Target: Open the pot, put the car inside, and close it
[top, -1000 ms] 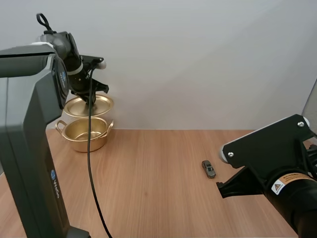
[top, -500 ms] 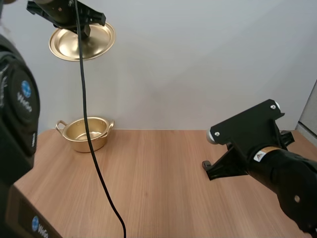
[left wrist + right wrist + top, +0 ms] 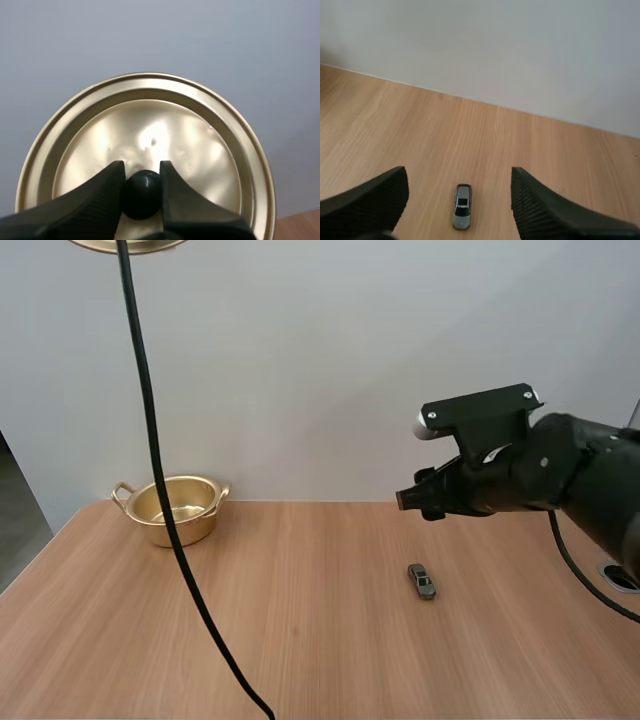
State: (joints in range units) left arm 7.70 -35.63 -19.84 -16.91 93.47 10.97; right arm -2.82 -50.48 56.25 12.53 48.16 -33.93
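The gold pot [image 3: 170, 508] stands lidless at the table's back left. Its gold lid [image 3: 150, 125] hangs high in the air, and its rim [image 3: 125, 244] just shows at the high view's upper edge. My left gripper [image 3: 142, 192] is shut on the lid's black knob [image 3: 142, 194], one finger on each side. A small grey toy car [image 3: 421, 581] lies on the table right of centre. My right gripper [image 3: 412, 502] hovers above and just in front of it. Seen from the right wrist, the car [image 3: 462, 206] lies on the wood between the wide-apart fingers of my right gripper [image 3: 457, 175], which is open and holds nothing.
The wooden table [image 3: 300, 620] runs back to a plain pale wall. Bare wood lies between the pot and the car and along the front.
My left arm has lifted the lid from just above the pot to the view's upper edge. My right arm has moved back from the front right to above the car, uncovering it.
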